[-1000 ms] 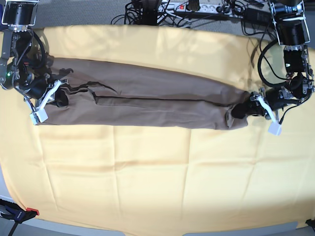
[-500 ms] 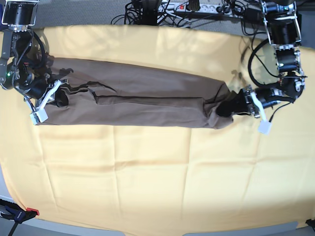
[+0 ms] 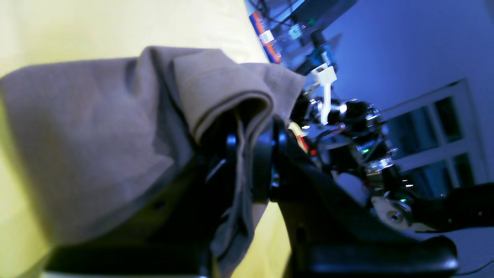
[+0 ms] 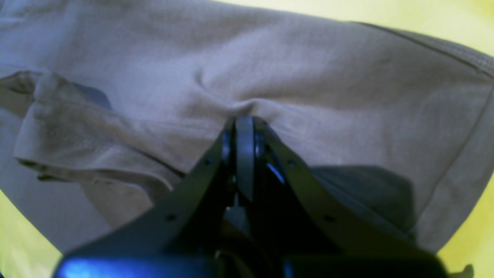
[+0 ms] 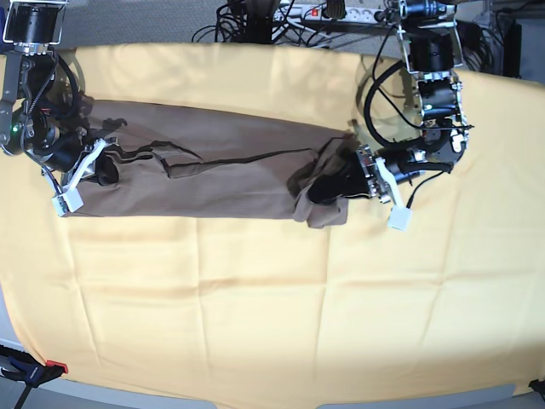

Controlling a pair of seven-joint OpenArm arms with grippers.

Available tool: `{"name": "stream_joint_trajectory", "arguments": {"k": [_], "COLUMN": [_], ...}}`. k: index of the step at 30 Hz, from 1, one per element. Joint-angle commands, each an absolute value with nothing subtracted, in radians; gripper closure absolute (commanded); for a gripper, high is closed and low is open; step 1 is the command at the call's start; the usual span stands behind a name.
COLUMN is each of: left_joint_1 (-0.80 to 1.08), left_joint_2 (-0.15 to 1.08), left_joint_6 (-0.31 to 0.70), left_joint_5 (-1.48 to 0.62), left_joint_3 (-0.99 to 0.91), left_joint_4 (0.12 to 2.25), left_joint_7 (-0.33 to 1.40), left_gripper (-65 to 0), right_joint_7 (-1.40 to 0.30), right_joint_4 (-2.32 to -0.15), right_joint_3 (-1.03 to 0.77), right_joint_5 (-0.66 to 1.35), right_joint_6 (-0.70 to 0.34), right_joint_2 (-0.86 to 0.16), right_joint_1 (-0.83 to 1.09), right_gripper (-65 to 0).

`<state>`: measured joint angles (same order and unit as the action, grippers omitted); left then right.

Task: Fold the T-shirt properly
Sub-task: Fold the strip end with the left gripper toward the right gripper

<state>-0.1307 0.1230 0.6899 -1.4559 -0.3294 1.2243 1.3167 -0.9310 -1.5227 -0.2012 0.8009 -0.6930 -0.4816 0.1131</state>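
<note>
The taupe T-shirt (image 5: 221, 175) lies as a long narrow strip across the far half of the pale-yellow cloth (image 5: 255, 298). My left gripper (image 5: 328, 189), on the right of the base view, is shut on the shirt's right end, which is lifted and bunched over itself. In the left wrist view the cloth (image 3: 96, 127) drapes over the shut left gripper (image 3: 247, 154) and hangs between the jaws. My right gripper (image 5: 102, 175) holds the shirt's left end. In the right wrist view the right gripper (image 4: 244, 123) is shut, pinching a pucker of fabric (image 4: 308, 77).
The yellow cloth covers the whole table. A power strip with tangled cables (image 5: 324, 13) lies behind the far edge. A clamp (image 5: 34, 371) grips the cloth at the near left corner. Both arm bases stand at the far corners.
My left gripper has carried the shirt's right end well to the left, and the strip has shortened and bunched near the middle. The right gripper has stayed put.
</note>
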Motion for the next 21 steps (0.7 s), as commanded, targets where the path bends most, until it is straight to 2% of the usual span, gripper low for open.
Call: {"name": "stream_joint_trajectory", "arguments": {"k": [1, 5, 12, 16, 21], "left_joint_1": [-0.150, -0.150, -0.150, -0.150, -0.150], "left_joint_2": [0.115, 0.090, 0.083, 0.080, 0.081], "left_joint_6": [0.698, 0.698, 0.698, 0.698, 0.698], "left_joint_5": [-1.484, -1.481, -1.284, -1.309, -1.464], "left_joint_3": [-0.329, -0.281, -0.146, -0.131, -0.131], "left_joint_4": [1.243, 1.243, 1.243, 1.243, 1.243], "left_joint_7": [1.306, 1.287, 1.117, 1.106, 1.172], "left_gripper": [0.0, 0.0, 0.0, -0.9, -33.8], "right_joint_7": [-0.939, -0.939, -0.941, -0.947, -0.955], "right_joint_4": [-1.528, -1.528, -1.528, -1.528, -1.528], "right_joint_3": [-0.203, -0.203, -0.203, -0.203, -0.203], "right_joint_5": [0.804, 0.804, 0.804, 0.804, 0.804], "right_joint_6": [-0.698, -0.698, -0.698, -0.698, -0.698], "right_joint_2": [-0.493, -0.493, -0.494, -0.494, -0.494], "right_joint_1": [0.102, 0.102, 0.102, 0.102, 0.102], "right_gripper": [0.0, 0.0, 0.0, 0.0, 0.0]}}
